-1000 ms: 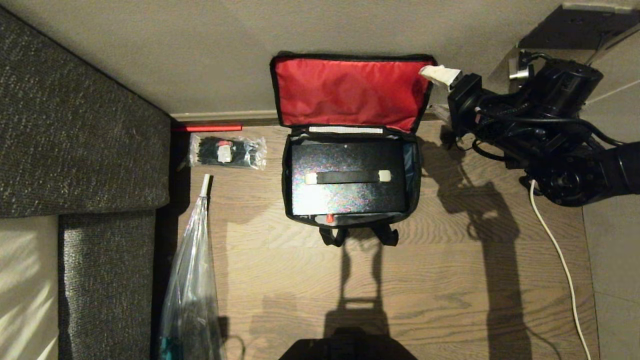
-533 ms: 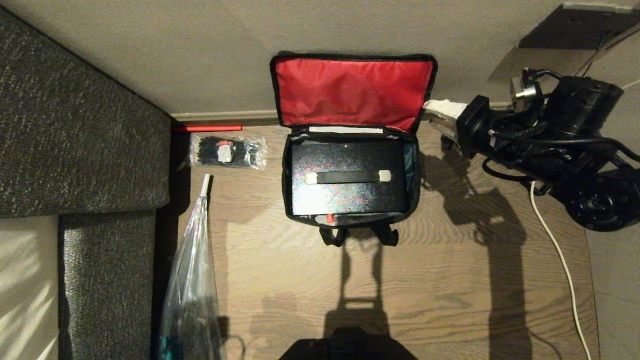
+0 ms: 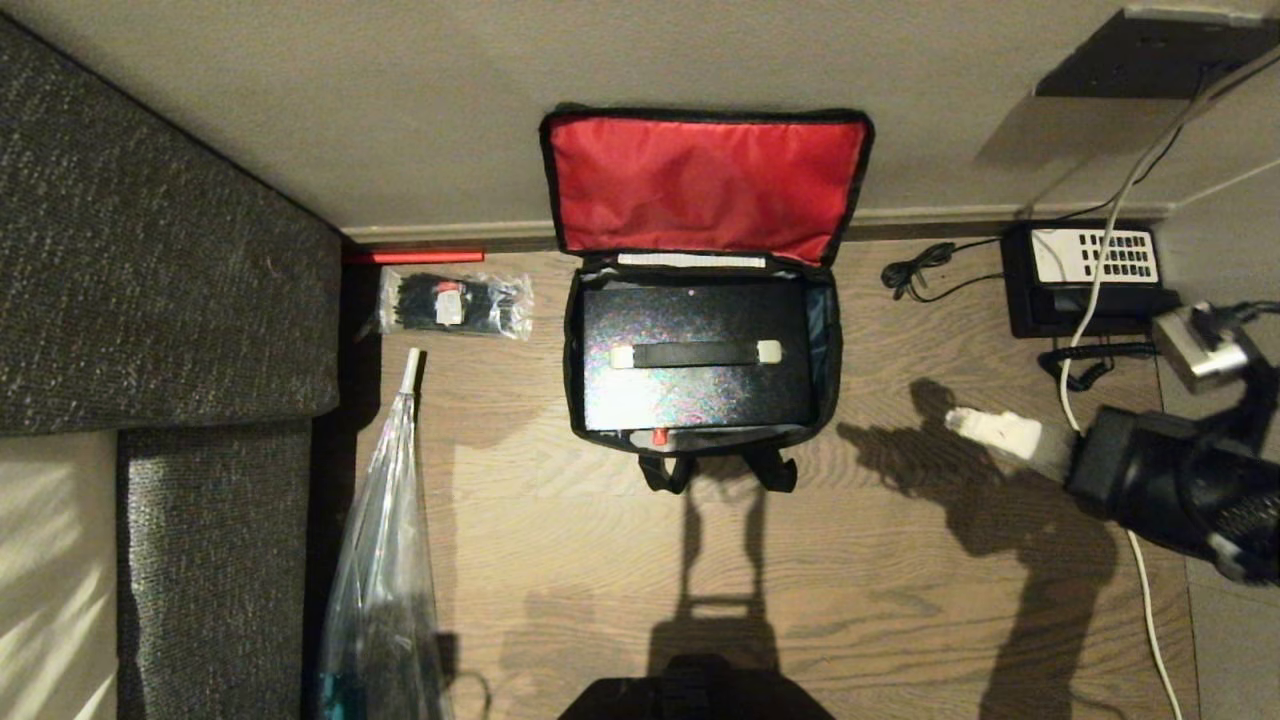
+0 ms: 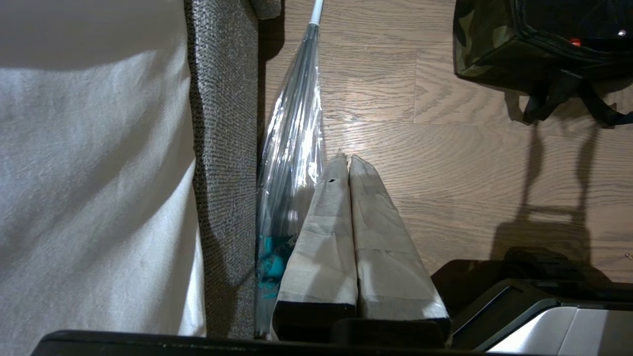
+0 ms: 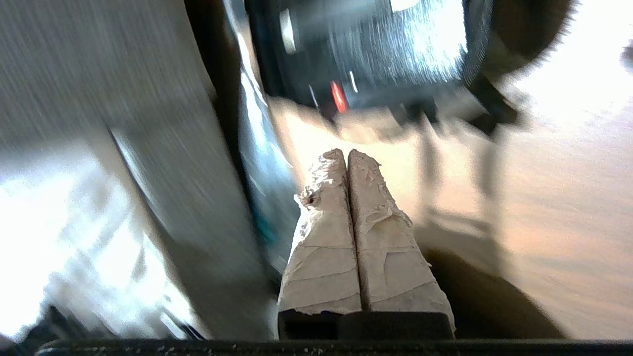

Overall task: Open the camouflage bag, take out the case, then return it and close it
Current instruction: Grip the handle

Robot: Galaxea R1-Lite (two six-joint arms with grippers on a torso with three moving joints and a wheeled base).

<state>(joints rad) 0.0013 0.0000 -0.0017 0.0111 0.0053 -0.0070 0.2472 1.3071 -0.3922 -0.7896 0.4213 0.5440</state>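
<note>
**Right arm drawn back from the open bag, case inside**

A second ago the right gripper [image 3: 985, 427] was up at the far right corner of the raised red lid with its fingers apart; half a second ago it was lower, beside the lid's right edge. Now it hangs over the wooden floor [image 3: 620, 560], well to the right of the bag and nearer the robot, with its taped fingers pressed together and nothing between them. With the arm gone from that spot, a black telephone [image 3: 1085, 280] with a white keypad shows against the skirting at the far right, its coiled cord beside it. The bag, the case and the other things lie where they lay before.

The camouflage bag [image 3: 826, 350] sits on the floor against the wall, its long axis running left to right. Its lid stands open, leaning back on the wall and showing the red lining. Its black straps point toward the robot.

The case [image 3: 695, 385] lies flat inside the bag and fills almost all of it, long axis left to right like the bag's. Its strap handle runs the same way across the top. Its small red latch is on the edge nearest the robot.

A clear packet of cable ties [image 3: 455, 303] lies left of the bag, and a folded clear umbrella [image 3: 385, 560] lies along the sofa [image 3: 150, 280].

The left gripper [image 4: 344, 160] hangs well above the floor beside the umbrella, fingers closed and holding nothing.
</note>
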